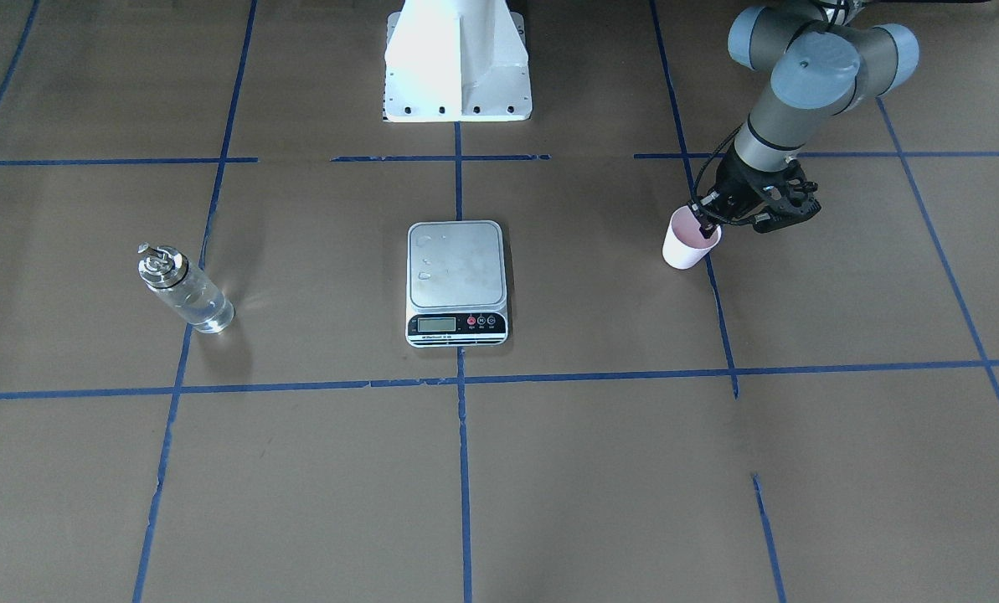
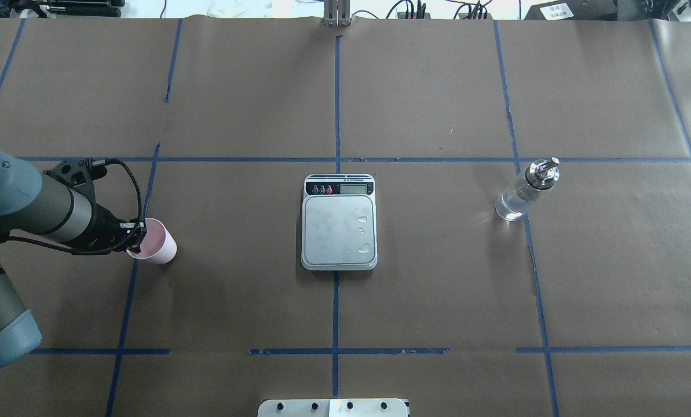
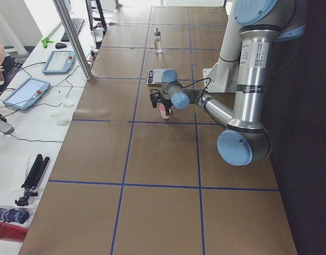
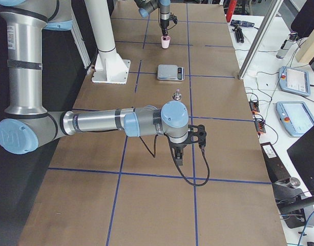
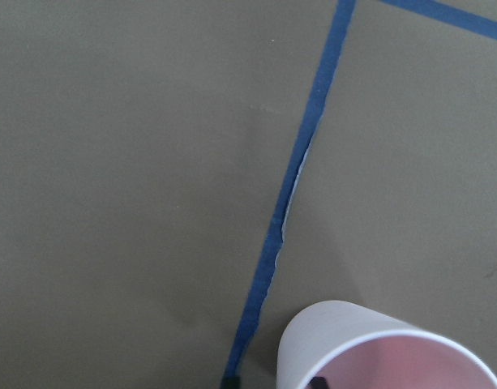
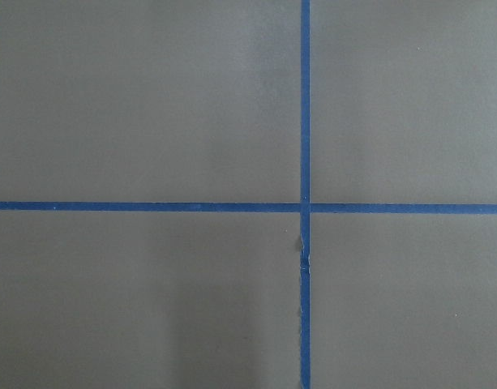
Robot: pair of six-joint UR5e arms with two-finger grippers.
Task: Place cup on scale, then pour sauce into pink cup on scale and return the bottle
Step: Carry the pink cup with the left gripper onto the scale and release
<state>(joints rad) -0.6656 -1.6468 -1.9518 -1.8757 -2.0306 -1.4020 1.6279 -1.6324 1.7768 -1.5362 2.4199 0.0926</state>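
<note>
The pink cup (image 1: 688, 243) stands on the brown table paper, well off to the side of the scale (image 1: 455, 264). My left gripper (image 1: 705, 228) is at the cup's rim. In the left wrist view one fingertip (image 5: 317, 381) is inside the cup (image 5: 378, 348) and the other is outside its wall, so the gripper is closed on the cup's wall. The scale's platform (image 2: 338, 231) holds only a few water drops. The glass bottle (image 2: 522, 194) with clear sauce stands upright on the other side. My right gripper (image 4: 179, 159) shows only in the exterior right view, hanging over bare paper; I cannot tell its state.
The white robot base (image 1: 457, 63) stands behind the scale. Blue tape lines (image 1: 466, 377) cross the table paper. Tablets and cables (image 4: 295, 82) lie on the side bench beyond the table edge.
</note>
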